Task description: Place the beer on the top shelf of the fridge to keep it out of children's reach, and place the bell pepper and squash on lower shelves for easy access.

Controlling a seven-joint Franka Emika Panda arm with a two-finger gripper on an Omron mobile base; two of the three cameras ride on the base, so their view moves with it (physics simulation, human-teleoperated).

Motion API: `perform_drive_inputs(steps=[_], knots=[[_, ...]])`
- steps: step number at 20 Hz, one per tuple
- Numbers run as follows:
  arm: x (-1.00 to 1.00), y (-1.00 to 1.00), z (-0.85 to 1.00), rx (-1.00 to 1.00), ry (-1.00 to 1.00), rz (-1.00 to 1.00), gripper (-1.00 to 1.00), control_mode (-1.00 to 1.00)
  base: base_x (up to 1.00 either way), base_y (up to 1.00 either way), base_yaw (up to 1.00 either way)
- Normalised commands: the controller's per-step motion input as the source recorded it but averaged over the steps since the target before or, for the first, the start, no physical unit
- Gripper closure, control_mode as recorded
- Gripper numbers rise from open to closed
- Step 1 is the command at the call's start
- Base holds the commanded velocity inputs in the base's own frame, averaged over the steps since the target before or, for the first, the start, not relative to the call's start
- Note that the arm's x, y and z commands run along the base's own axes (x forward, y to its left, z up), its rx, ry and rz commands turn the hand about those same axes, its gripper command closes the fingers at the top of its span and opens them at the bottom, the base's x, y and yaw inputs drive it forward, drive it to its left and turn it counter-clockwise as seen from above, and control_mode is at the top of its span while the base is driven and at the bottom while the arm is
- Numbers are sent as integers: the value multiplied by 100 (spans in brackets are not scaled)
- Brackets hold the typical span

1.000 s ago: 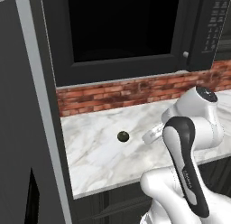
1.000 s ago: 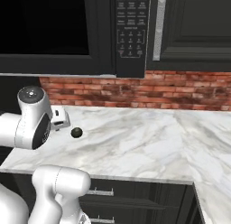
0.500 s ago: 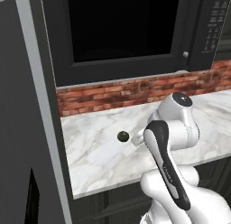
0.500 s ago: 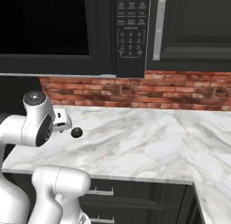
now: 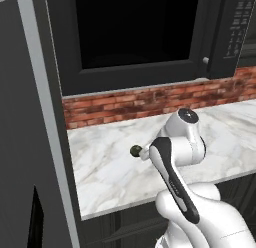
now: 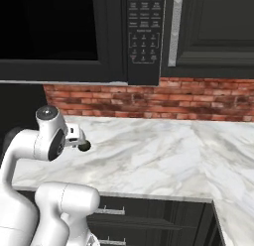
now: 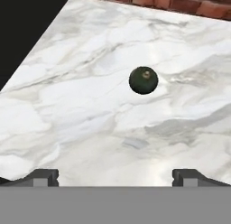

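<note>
Squash (image 7: 143, 80) unmoved on counter (image 7: 90, 110); claw (image 7: 115, 175) swung closer above it, wide open, empty.

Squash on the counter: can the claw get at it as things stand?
Probably yes. The squash sits alone on bare marble counter, ahead of the open claw, with nothing between them in the hand view.
</note>
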Motion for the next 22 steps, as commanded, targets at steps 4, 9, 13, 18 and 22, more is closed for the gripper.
perform_drive_inputs(steps=[4,9,13,18,22], knots=[[39,0,-11,0,6,-7,-100,-100,0,0,0],[45,0,-9,0,11,-5,-100,-100,0,0,0],[43,0,-24,0,8,-3,-100,-100,0,0,0],[42,0,-38,0,2,-1,-100,-100,0,0,0],[39,0,-44,0,0,0,-100,-100,0,0,0]])
